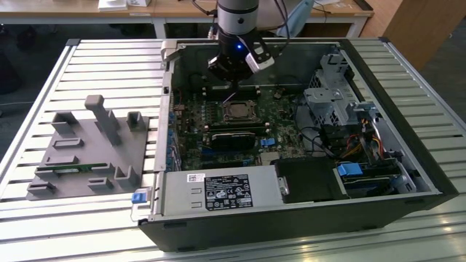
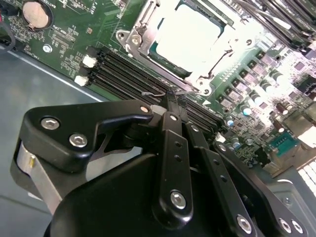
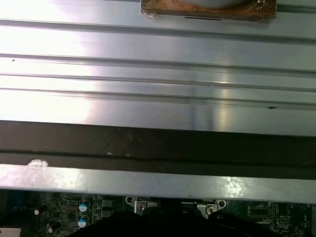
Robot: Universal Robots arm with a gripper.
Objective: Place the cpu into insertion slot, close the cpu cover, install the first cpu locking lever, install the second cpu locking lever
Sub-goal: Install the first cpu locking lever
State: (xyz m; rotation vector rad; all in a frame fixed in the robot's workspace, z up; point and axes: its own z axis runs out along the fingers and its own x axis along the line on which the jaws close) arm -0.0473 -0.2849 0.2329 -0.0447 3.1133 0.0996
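claw [image 2: 170, 98]: pressed together, empty, at lever wire [image 2: 155, 92] by socket
cpu [image 2: 190, 37]: seated under cover [image 2: 143, 27], second wrist view
first wrist view: case edge [image 3: 158, 180]

A bench [image 1: 43, 71] topped with pale, ribbed metal slats is seen across the exterior view, its surface brightly lit and glossy. Beyond its far edge, a wooden desk [image 1: 182, 10] on white legs is set, with white papers [image 1: 122, 4] laid on it at the exterior view's left. At the far right, a wooden cabinet [image 1: 426, 27] is placed. Grey floor [image 1: 446, 71] is visible beside it.
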